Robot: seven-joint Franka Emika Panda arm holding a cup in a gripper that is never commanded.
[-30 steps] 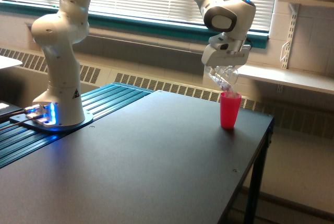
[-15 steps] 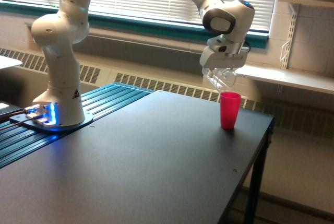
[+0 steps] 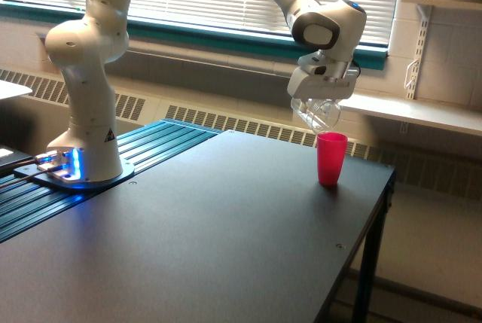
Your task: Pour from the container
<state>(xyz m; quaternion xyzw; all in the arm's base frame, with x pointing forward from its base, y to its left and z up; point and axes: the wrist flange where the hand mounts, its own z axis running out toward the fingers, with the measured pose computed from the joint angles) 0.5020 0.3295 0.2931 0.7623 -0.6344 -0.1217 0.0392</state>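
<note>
The container [image 3: 319, 114] is a small clear mug with a rounded body. It hangs tilted in the air under my gripper [image 3: 322, 95], which is shut on it. Its mouth sits just above and to the exterior view's left of the pink cup's rim. The pink cup [image 3: 331, 158] stands upright on the black table [image 3: 211, 225], near the far right corner. The mug and the cup are apart. I cannot tell what is in the mug.
The arm's white base [image 3: 84, 127] stands on a blue-lit plate at the table's left end. The table's right edge [image 3: 361, 248] drops off close beside the pink cup. A window with blinds and a shelf [image 3: 410, 111] lie behind.
The mug has moved slightly to the exterior view's left. The pink cup has stayed put.
</note>
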